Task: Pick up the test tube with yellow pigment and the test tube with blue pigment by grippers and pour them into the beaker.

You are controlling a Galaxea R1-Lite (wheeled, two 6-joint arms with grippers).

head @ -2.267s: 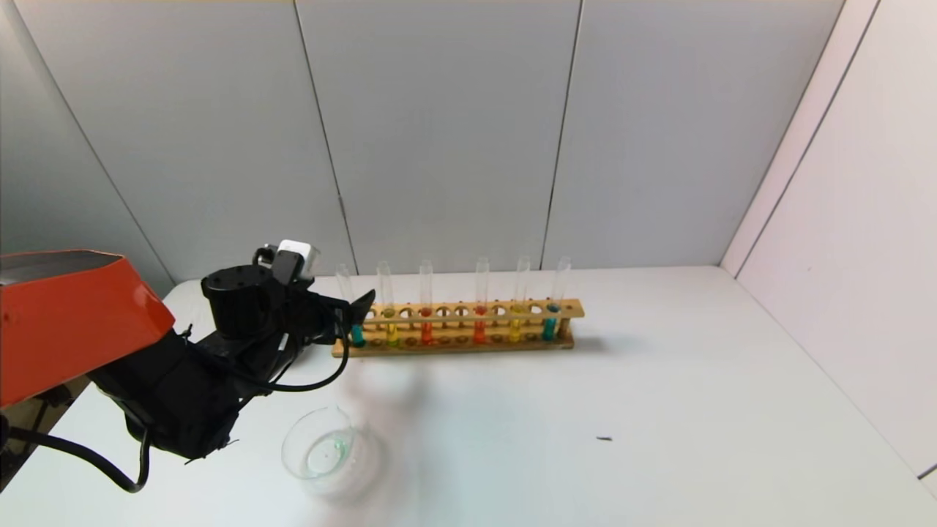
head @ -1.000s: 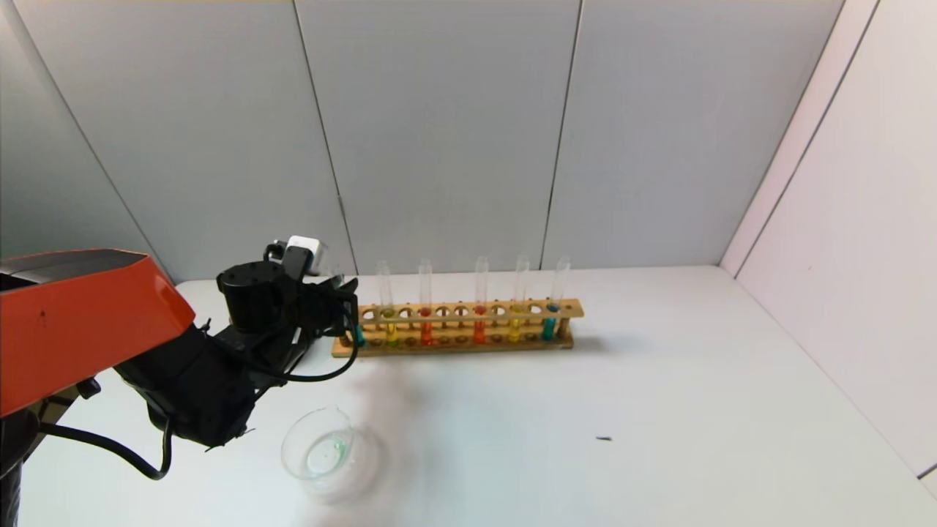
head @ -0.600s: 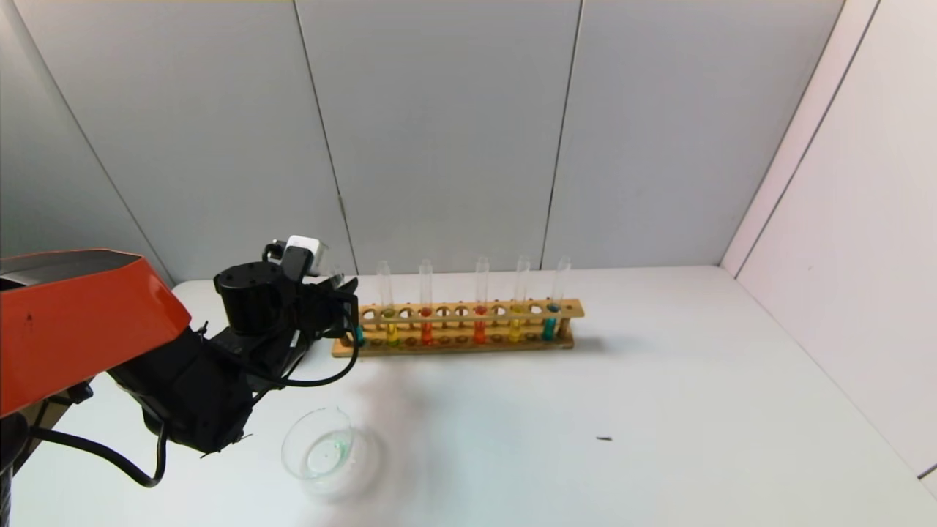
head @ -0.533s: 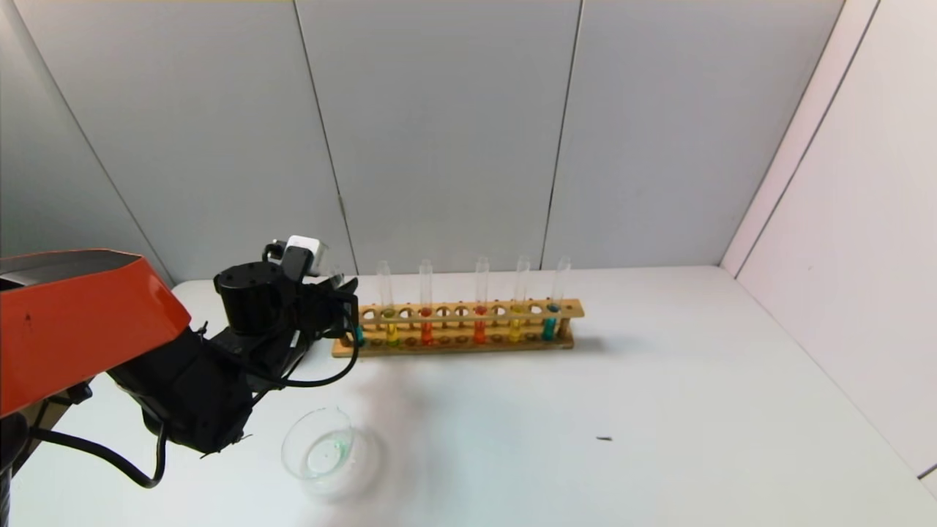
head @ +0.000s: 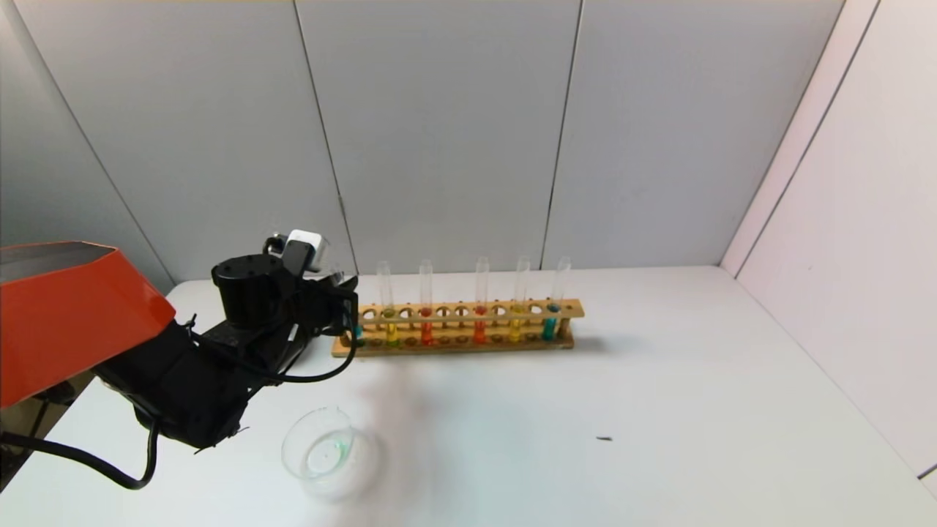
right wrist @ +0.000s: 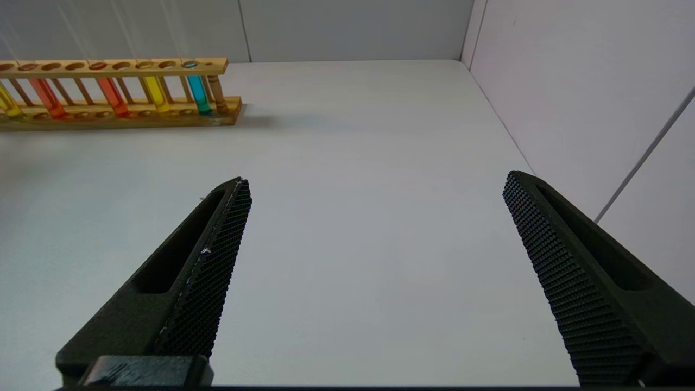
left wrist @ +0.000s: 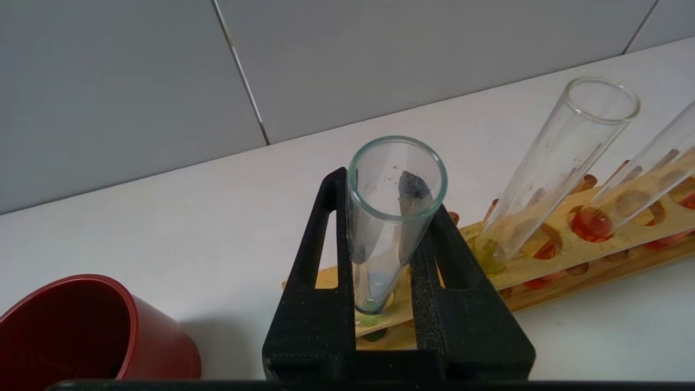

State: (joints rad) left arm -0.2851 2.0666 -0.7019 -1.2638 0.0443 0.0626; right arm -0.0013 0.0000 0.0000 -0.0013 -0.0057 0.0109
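**Left end effector grips blue tube at rack's left end**

The left end effector (left wrist: 386, 282) is clamped on the test tube with blue pigment (left wrist: 388, 217), which sits in the wooden rack (head: 468, 326) near the bench's (head: 659, 410) far edge. The beaker (head: 322, 450) stands near the front-left edge. The right end effector (right wrist: 374, 271) hangs spread wide over the bench.

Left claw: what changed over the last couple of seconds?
The left claw moved in toward the left end of the wooden rack and closed on the test tube with blue pigment standing there; the tube is now clamped between its fingers, its bottom in the rack. In the last second the arm only shifted slightly. The other tubes and the beaker stayed put.
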